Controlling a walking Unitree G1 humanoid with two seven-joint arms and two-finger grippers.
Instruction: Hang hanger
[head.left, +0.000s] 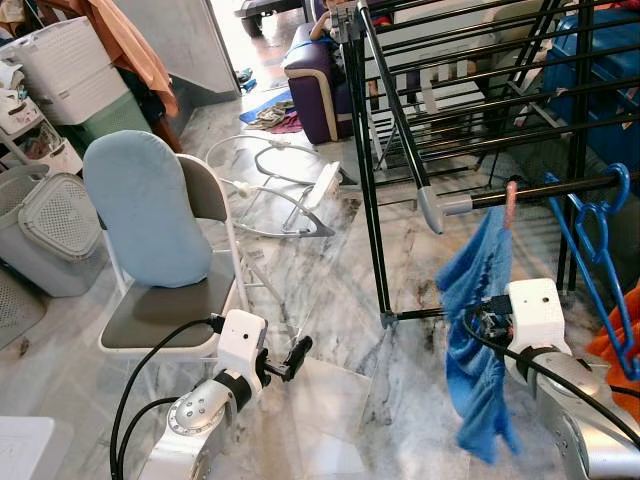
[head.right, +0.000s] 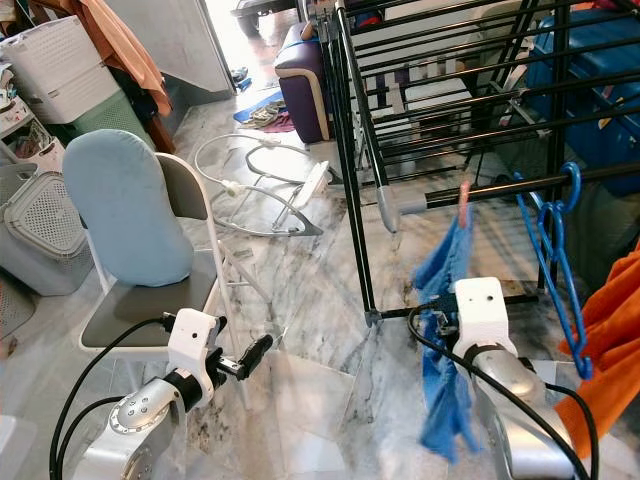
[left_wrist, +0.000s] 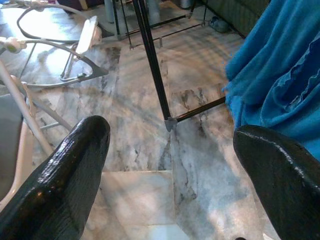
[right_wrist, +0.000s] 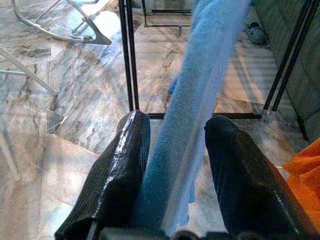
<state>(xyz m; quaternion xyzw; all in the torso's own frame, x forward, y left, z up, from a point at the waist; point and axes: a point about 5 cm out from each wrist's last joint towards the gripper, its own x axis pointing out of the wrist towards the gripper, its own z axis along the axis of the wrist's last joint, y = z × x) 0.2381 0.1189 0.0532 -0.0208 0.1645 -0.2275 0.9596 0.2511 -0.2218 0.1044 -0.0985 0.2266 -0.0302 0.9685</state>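
A soft blue cloth (head.left: 478, 340) is seen beside a glossy blue plastic hanger (head.left: 600, 260). The rack (head.left: 400, 150) is made of smooth black metal tubes, and the floor (head.left: 330, 290) of polished veined marble.

No legible text, label, brand, number or sign on anything in view.

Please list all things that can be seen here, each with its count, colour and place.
Rack: one, black, ahead on the right.
Cloth: one, blue, hanging from a pink hanger on the rack's rail.
Blue hanger: one, on the same rail, far right.
Orange cloth: one, right edge.
Chair: one, white frame and grey seat, left, with a light blue cushion against its back.
Baskets: several, white and grey, far left.
Sofa: one, purple, behind.
Floor: grey marble.
Left gripper: black, open, low beside the chair.
Right gripper: black, around the blue cloth.
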